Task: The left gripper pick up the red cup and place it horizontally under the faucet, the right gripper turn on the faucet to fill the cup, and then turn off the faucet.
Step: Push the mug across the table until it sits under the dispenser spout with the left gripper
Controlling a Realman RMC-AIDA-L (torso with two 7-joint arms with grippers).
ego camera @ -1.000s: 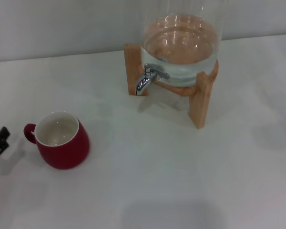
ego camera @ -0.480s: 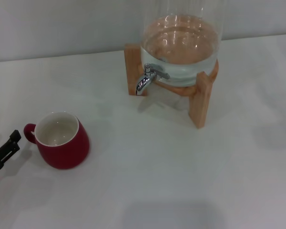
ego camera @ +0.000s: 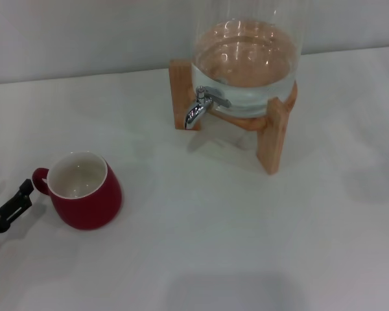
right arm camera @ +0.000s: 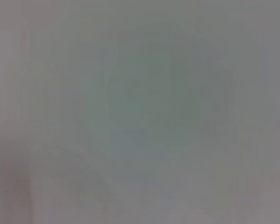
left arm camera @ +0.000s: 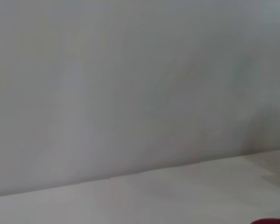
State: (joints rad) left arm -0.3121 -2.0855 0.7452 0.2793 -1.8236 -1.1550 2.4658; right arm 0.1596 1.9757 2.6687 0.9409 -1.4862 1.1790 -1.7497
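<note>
The red cup [ego camera: 85, 192] stands upright on the white table at the left, cream inside showing, its small loop handle pointing left. My left gripper [ego camera: 6, 183] reaches in from the left edge, open, and its black finger [ego camera: 14, 201] ends just short of the handle, holding nothing. In the left wrist view only a sliver of the red cup [left arm camera: 276, 220] shows at the frame's edge. The chrome faucet [ego camera: 197, 110] juts from the glass dispenser [ego camera: 246, 65] at the back centre, with bare table under its spout. My right gripper is out of view, and the right wrist view shows only a blank grey surface.
The dispenser sits in a wooden stand [ego camera: 274, 136] whose legs rest on the table [ego camera: 214, 246]. A pale wall runs behind it. Open tabletop lies between the cup and the faucet.
The left gripper has advanced from the left edge toward the cup's handle and dropped slightly. The cup and the faucet have not moved.
</note>
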